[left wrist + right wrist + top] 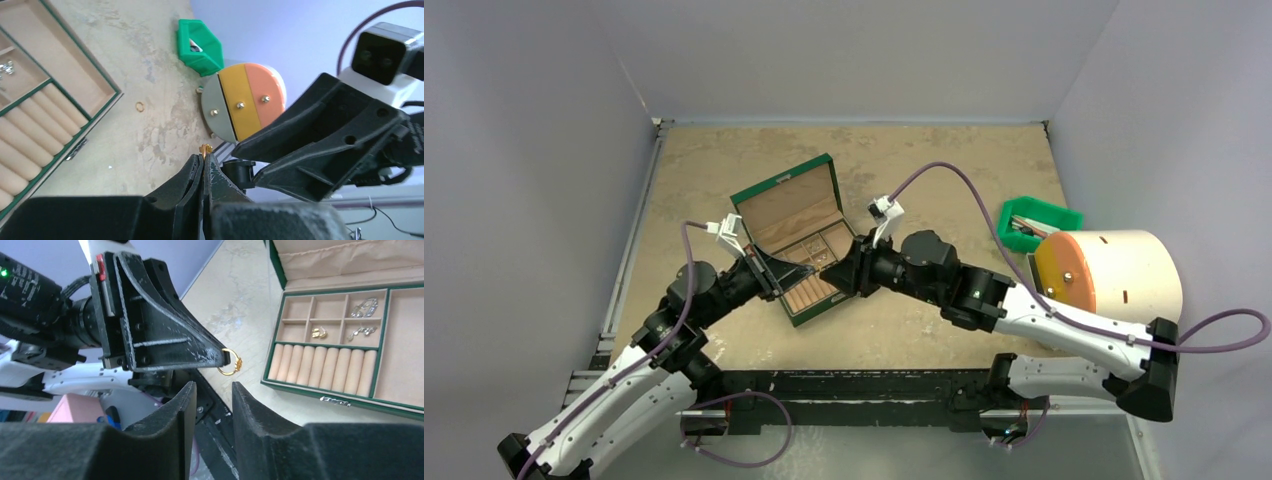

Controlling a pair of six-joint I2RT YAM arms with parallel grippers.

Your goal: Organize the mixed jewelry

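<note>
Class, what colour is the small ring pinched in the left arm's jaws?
Gold; the ring shows best in the right wrist view.

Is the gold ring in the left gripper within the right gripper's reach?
Probably yes: the gold ring juts from the shut left gripper, just ahead of the open right gripper, nothing between.

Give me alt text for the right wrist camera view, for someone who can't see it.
The left claw, shut, pinches a small gold ring at its tip, in front of the right claw's open fingers. To the right lies the open green jewelry box, with small pieces in three compartments.
</note>
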